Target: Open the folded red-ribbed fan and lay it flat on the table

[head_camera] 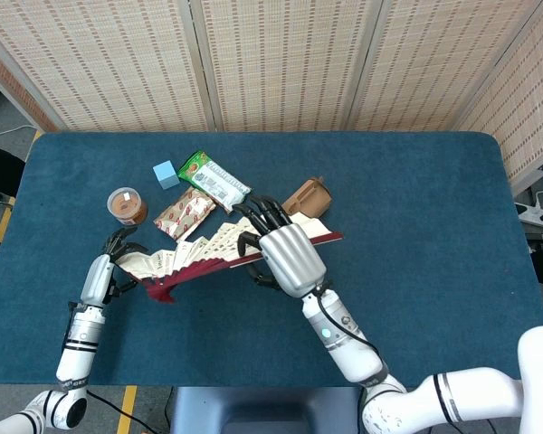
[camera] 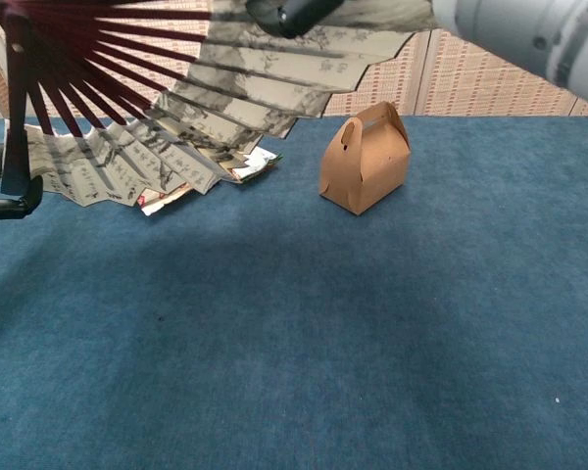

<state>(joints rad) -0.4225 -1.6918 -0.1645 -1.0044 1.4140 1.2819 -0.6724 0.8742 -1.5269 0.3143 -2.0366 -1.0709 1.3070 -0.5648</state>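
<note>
The red-ribbed fan (head_camera: 195,251) is spread wide between my two hands, its ink-painted paper fanned out and its red ribs meeting low at the left. My left hand (head_camera: 118,250) grips the fan's left end. My right hand (head_camera: 288,257) grips the right outer rib, its fingers curled over the paper. In the chest view the fan (camera: 127,162) hangs above the table at the upper left and casts a shadow on the cloth. There my left hand (camera: 4,204) shows at the left edge and my right hand (camera: 294,12) at the top.
A brown carry box (head_camera: 305,196) (camera: 365,157) stands just behind my right hand. Behind the fan lie a red snack pack (head_camera: 185,212), a green snack pack (head_camera: 215,178), a blue cube (head_camera: 166,174) and a round tub (head_camera: 126,205). The table (head_camera: 416,208) is covered in blue cloth.
</note>
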